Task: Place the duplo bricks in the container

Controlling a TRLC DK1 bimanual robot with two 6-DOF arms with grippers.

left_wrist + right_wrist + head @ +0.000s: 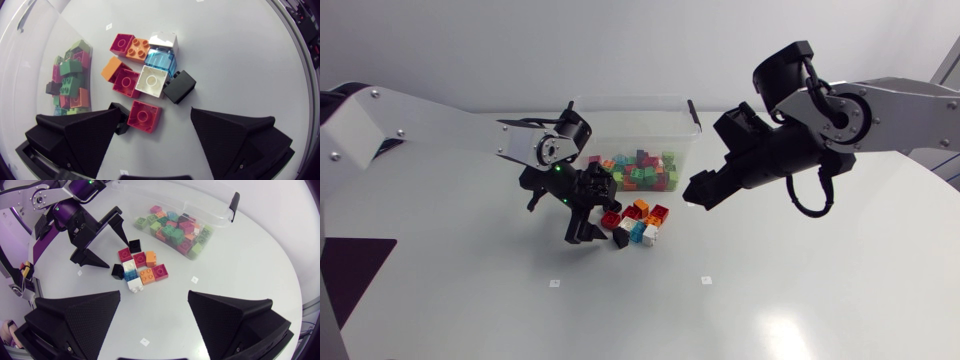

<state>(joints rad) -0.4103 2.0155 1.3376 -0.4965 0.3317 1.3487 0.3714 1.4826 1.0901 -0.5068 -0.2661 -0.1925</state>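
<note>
A loose pile of duplo bricks lies on the white table in front of a clear plastic container that holds many bricks. My left gripper hangs open at the pile's left edge. In the left wrist view a red brick lies between and just ahead of its fingers, untouched, with a small black brick against the inner side of one finger. Ahead lie a white brick, a larger black brick and a blue brick. My right gripper is open and empty, raised to the right of the pile.
The container stands behind the pile with its lid off and black clips on its rim. Small white markers dot the table in front. The left gripper shows beyond the pile in the right wrist view.
</note>
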